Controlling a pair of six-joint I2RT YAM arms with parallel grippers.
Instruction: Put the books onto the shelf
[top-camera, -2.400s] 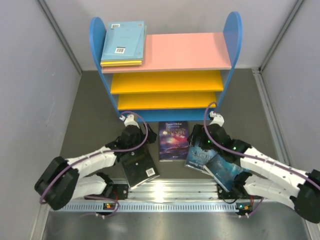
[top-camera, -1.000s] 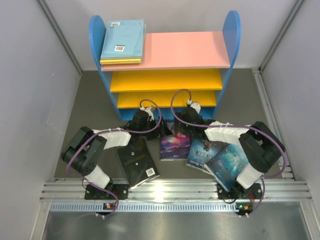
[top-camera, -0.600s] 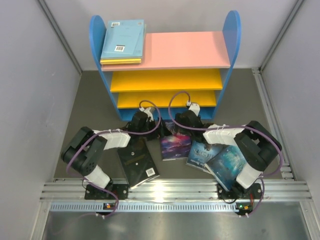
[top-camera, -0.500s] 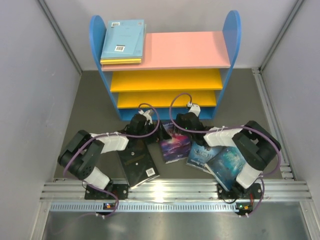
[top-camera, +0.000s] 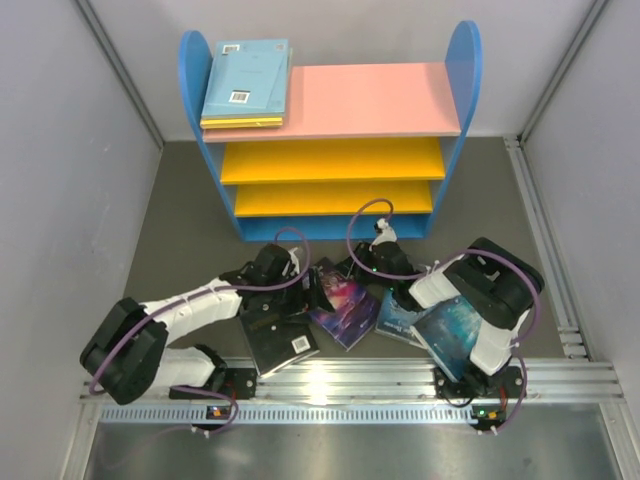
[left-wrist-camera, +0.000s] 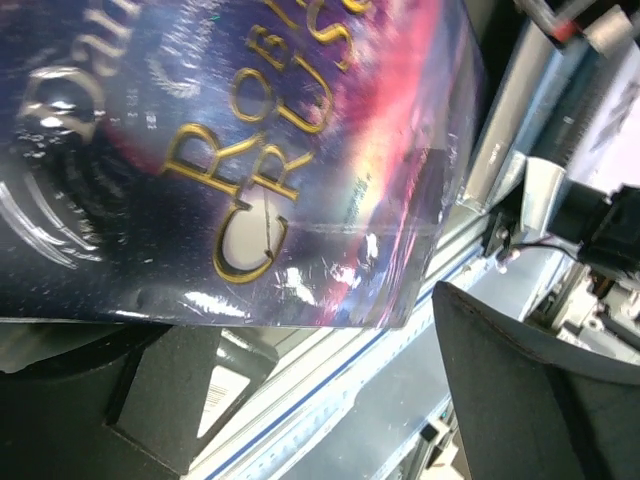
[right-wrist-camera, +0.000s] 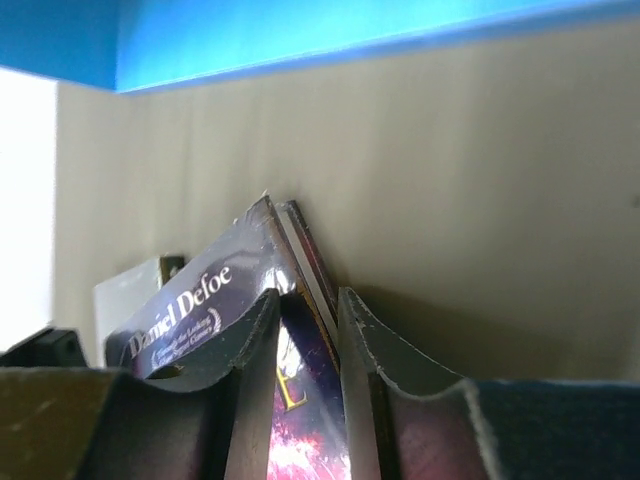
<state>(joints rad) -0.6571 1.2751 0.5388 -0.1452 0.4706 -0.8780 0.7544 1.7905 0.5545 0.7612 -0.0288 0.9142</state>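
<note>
Purple-blue book (top-camera: 345, 300) is sitting crooked on the tabletop (top-camera: 180, 230) just in front of the shelf (top-camera: 465, 70), in the middle of the loose ones. We've got the right gripper (right-wrist-camera: 308, 298) pinching its edge right by the "Daniel Defoe" line, one finger on each side of the cover. Left gripper (top-camera: 308, 288) is spread wide, right up against the same cover from the other side; from its wrist view we mostly see gold lettering, and we can't tell if it's actually touching.

Black book (top-camera: 278, 335) lies flat to the left, two teal books (top-camera: 455, 335) overlap on the right. Up on the pink top board, the light blue book (top-camera: 248, 78) rests on the yellow book (top-camera: 240, 126), at the left end.
</note>
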